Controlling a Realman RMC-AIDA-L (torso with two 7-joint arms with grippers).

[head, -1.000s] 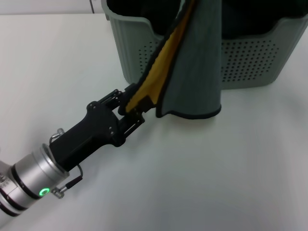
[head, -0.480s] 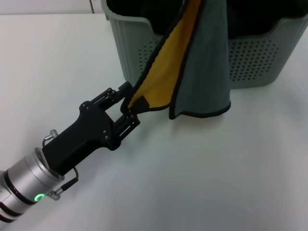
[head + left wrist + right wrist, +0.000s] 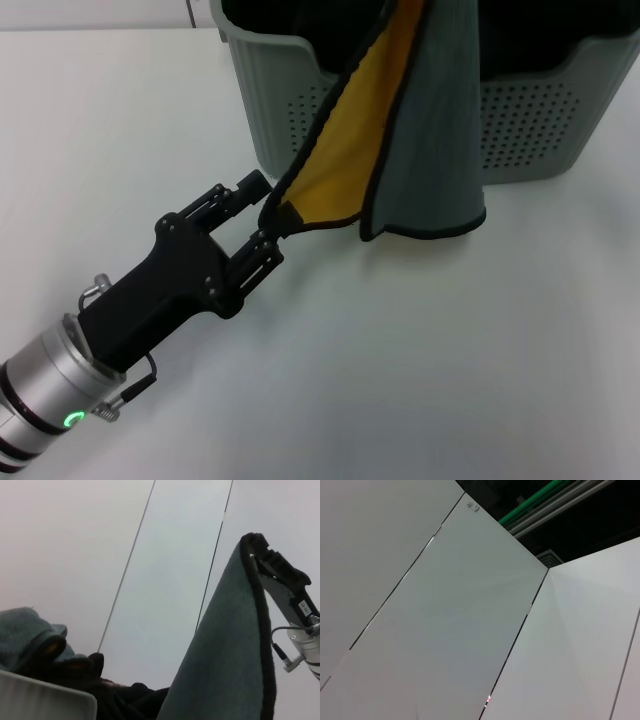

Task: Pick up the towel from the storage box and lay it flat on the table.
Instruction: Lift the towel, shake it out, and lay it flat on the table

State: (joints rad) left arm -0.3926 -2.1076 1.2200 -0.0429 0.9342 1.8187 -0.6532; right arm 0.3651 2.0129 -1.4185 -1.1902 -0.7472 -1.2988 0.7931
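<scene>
The left gripper (image 3: 268,222), a black two-finger unit on a silver-collared arm, sits low over the plain smooth white table (image 3: 420,360), just in front of the large sage-green plastic storage box (image 3: 530,130) with perforated dotted walls. Its jaws are part open around the lower corner of the towel (image 3: 430,150), a cloth with a mustard-yellow face, a grey-teal face and black edge trim.

The towel hangs in front of the storage box, running up past the top of the head view. Its yellow face is spread open toward the left gripper; the grey-teal face falls in a fold beside it, with the bottom hem near the table surface at the foot of the box wall. Whether the hem touches the table cannot be told.

In the left wrist view the towel's upper corner is clamped by the right gripper (image 3: 257,547), raised well above the box; its jaws are closed on the trimmed edge. Dark cloths (image 3: 80,665) lie inside the box below
</scene>
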